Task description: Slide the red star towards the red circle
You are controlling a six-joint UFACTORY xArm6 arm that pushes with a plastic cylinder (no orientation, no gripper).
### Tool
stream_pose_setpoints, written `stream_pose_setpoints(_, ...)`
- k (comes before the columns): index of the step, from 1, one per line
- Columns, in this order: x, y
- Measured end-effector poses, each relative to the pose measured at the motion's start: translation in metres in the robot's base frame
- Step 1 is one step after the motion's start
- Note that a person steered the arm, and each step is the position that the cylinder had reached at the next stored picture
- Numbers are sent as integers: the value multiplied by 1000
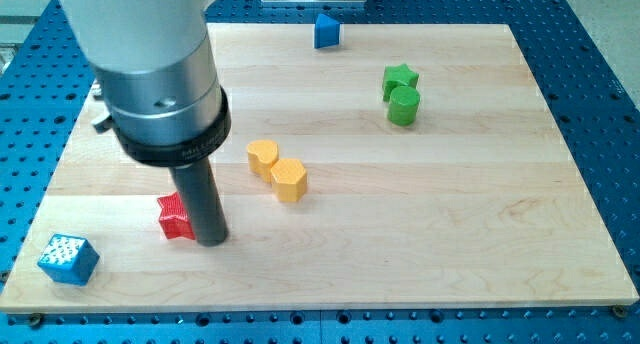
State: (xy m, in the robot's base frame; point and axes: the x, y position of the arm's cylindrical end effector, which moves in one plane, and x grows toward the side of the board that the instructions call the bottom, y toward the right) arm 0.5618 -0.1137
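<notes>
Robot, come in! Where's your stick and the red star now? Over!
My tip touching red star, on its right side. Red circle not in view. Blue cube sits at star's lower left.

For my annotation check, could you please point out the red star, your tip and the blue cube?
red star [173,217]: camera view, on its visible top face, left of the rod.
my tip [212,240]: camera view, the rod's very lower end.
blue cube [67,258]: camera view, on its dotted top face.

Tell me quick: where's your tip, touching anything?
My tip: no gripper; it sits against the red star's right side. Red circle: not in view.
</notes>
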Motion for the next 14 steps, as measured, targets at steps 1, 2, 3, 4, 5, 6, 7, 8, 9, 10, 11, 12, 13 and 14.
stream_pose_setpoints(1,6,-37)
stream_pose_setpoints(2,9,-60)
stream_pose_setpoints(3,-2,-54)
stream_pose_setpoints(4,-29,-18)
stream_pose_setpoints(5,-69,-19)
stream_pose_setpoints(6,-104,-37)
stream_pose_setpoints(7,-70,-27)
stream_pose_setpoints(8,-58,-76)
stream_pose_setpoints(9,-87,-96)
stream_pose_setpoints(10,-123,-83)
stream_pose_setpoints(11,-110,-52)
stream_pose_setpoints(12,-145,-38)
stream_pose_setpoints(13,-215,-38)
stream_pose_setpoints(14,-196,-12)
